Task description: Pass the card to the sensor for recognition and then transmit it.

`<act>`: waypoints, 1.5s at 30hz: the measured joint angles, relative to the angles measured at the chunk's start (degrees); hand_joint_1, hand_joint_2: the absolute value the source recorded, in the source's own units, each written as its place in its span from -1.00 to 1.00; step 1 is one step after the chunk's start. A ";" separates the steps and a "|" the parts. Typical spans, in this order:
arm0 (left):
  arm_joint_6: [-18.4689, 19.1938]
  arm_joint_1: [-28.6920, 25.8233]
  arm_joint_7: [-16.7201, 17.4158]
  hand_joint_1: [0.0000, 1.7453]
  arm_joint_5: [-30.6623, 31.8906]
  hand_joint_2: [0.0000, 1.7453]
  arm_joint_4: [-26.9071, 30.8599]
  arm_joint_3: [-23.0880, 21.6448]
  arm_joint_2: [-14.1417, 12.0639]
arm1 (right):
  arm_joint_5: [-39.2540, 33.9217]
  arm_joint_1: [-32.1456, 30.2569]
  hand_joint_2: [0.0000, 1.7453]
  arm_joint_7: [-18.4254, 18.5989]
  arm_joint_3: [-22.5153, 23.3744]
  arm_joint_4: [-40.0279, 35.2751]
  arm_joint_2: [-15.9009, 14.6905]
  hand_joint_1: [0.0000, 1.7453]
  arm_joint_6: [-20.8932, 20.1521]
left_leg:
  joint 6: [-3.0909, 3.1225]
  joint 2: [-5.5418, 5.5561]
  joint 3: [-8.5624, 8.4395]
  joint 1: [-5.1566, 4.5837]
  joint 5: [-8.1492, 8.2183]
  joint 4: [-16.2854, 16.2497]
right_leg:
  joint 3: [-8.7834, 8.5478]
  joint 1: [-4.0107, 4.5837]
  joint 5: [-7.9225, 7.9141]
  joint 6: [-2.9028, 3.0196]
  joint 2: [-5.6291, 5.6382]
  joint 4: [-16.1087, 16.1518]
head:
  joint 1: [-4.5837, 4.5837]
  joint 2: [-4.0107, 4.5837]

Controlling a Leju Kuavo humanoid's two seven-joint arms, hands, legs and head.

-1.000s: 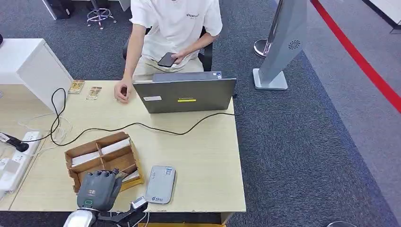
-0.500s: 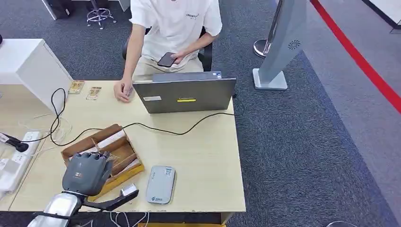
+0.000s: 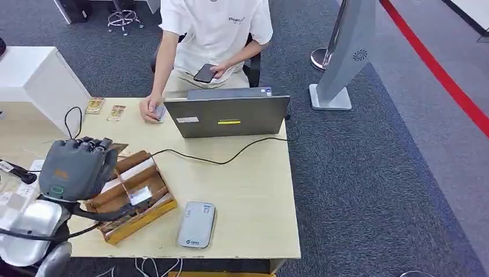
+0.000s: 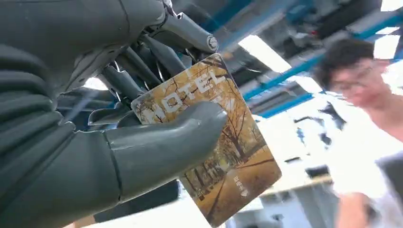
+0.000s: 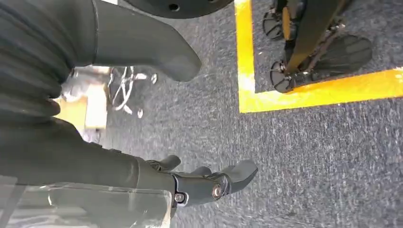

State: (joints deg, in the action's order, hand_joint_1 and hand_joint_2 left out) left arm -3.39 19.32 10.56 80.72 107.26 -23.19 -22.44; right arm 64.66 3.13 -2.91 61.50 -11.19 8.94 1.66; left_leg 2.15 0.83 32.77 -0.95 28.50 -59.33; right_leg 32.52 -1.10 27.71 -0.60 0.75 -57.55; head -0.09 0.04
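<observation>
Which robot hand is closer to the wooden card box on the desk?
The left. The left robot hand is raised right beside the wooden card box, pinching a card. The right robot hand hangs by the carpet floor, holding nothing.

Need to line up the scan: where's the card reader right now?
In the head view, the card reader lies flat near the table's front edge, just right of the wooden tray, away from the left hand.
</observation>
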 joint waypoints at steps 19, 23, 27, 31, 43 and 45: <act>-32.45 19.95 0.17 1.00 7.03 1.00 -49.45 2.65 7.08 | 7.89 0.84 1.00 2.71 -6.01 0.00 -0.17 -1.00 -2.73 | -0.01 -0.21 0.01 0.02 -0.08 -0.01 | 0.02 0.00 -0.13 -0.06 0.29 -0.05 | 0.02 0.00; -32.63 20.11 -0.84 1.00 7.03 1.00 -51.81 3.63 7.71 | 7.91 0.84 1.00 2.32 -6.32 0.00 -0.18 -1.00 -2.77 | 0.00 -0.20 0.03 0.01 -0.07 -0.01 | 0.02 -0.01 -0.13 -0.06 0.29 -0.02 | 0.02 0.00; -32.54 20.09 -1.12 -1.00 7.03 1.00 -52.64 3.80 7.95 | 7.93 0.85 1.00 1.92 -6.34 0.00 -0.17 -1.00 -2.77 | 0.00 -0.20 0.04 0.00 -0.07 -0.01 | 0.02 -0.01 -0.13 -0.06 0.28 -0.01 | 0.00 0.00; -32.32 20.08 -1.80 -1.00 7.01 1.00 -53.27 4.15 8.04 | 7.97 0.87 1.00 1.49 -6.36 0.00 -0.17 -1.00 -2.77 | 0.00 -0.19 0.04 0.00 -0.07 -0.02 | 0.02 -0.01 -0.13 -0.06 0.28 -0.01 | 0.02 0.00; -29.66 15.76 -5.44 -1.00 6.12 1.00 -49.58 7.74 8.93 | 8.00 0.81 1.00 1.88 -6.36 0.00 -0.17 -1.00 -2.73 | 0.00 -0.20 0.04 0.01 -0.07 -0.01 | 0.02 0.00 -0.13 -0.06 0.29 -0.02 | 0.02 0.00; -28.74 14.38 -6.19 -1.00 5.02 1.00 -47.56 8.04 8.98 | 7.67 0.77 1.00 2.03 -6.36 0.00 -0.17 -1.00 -2.67 | 0.00 -0.20 0.04 0.01 -0.07 -0.01 | 0.02 -0.01 -0.13 -0.06 0.28 -0.02 | 0.02 0.00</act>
State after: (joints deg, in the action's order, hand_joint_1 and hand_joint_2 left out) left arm -32.13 33.70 4.37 85.74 59.70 -15.15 -13.46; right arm 72.32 3.91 -0.87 55.15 -11.19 8.76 -1.01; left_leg 2.15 0.63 32.81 -0.94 28.43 -59.34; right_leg 32.54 -1.11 27.58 -0.66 1.03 -57.56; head -0.07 0.04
